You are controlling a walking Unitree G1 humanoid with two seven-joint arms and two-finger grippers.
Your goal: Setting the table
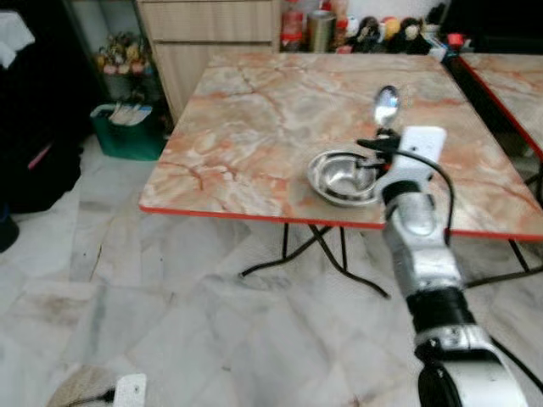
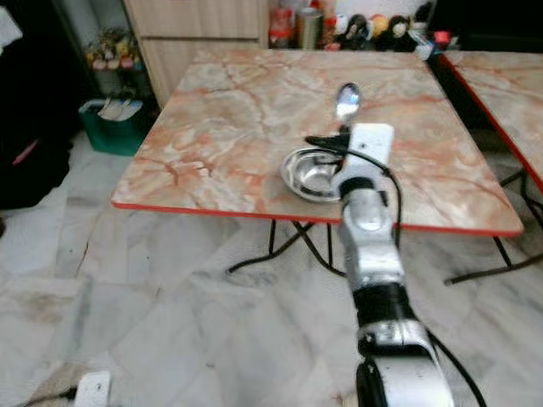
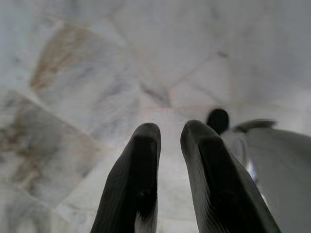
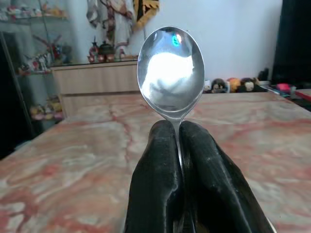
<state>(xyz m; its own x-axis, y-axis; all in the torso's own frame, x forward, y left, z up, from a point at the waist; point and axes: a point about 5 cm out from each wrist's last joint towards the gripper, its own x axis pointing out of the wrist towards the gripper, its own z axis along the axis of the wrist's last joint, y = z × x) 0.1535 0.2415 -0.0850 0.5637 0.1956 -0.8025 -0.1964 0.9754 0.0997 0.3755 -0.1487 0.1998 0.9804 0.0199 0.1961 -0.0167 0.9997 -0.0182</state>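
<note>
A metal spoon (image 4: 171, 73) stands upright, bowl up, with my right gripper (image 4: 178, 127) shut on its handle. In the head views the spoon (image 1: 386, 105) rises above my right wrist, over the near right part of a marble-patterned table (image 1: 254, 127) with a red edge. A shallow steel bowl (image 1: 344, 176) rests on the table just left of my right gripper (image 1: 379, 142). My left gripper (image 3: 169, 133) hangs over the pale floor tiles with a narrow gap between its fingers and nothing held.
A second marble table (image 1: 513, 80) stands to the right, with a narrow gap between. Bottles, a tin and small toys (image 1: 373, 30) line the far edge by a wooden cabinet (image 1: 208, 34). A green basket (image 1: 127, 129) sits on the floor at the left. A white block (image 1: 129, 390) at the lower left is part of my left gripper.
</note>
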